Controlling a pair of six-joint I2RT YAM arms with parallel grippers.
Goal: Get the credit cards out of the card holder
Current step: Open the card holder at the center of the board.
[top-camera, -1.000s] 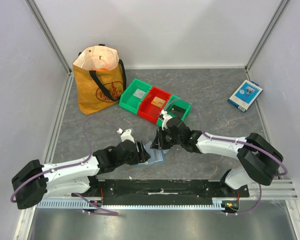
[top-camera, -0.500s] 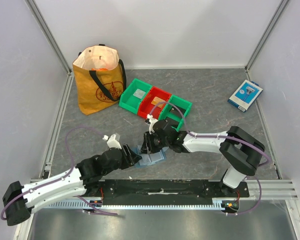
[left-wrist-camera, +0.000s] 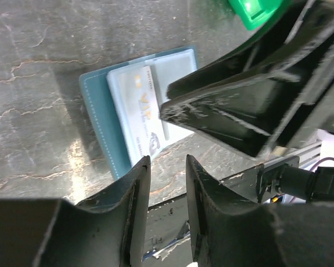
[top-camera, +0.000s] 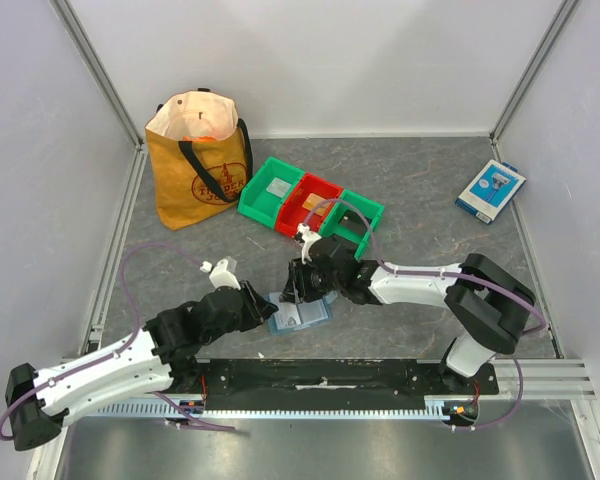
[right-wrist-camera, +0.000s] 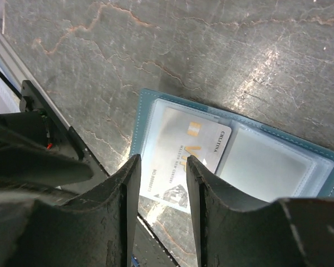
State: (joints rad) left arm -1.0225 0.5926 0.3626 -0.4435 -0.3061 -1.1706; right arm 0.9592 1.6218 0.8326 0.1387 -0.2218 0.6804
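Note:
The card holder [top-camera: 302, 313] lies open and flat on the table near the front rail; its dusty-blue edge [left-wrist-camera: 97, 114] shows in the left wrist view. A pale grey credit card [right-wrist-camera: 183, 153] lies in its left half, within the holder's edges [right-wrist-camera: 146, 108]. My right gripper [right-wrist-camera: 162, 161] hovers just above that card, open, with nothing between the fingers. My left gripper [left-wrist-camera: 167, 164] sits just off the holder's near-left corner, open and empty. A pale card [top-camera: 278, 187] lies in one green bin and a tan one [top-camera: 316, 206] in the red bin.
A yellow tote bag [top-camera: 200, 160] stands at the back left. Two green bins [top-camera: 265, 195] [top-camera: 358, 215] and a red bin [top-camera: 302, 220] sit just behind the right gripper. A blue-and-white box [top-camera: 490, 190] lies at the far right. The black rail [top-camera: 320, 375] runs along the near edge.
My left gripper has pulled back to the left off the card holder and its jaws have narrowed. The right gripper has shifted left over the holder and opened wider.

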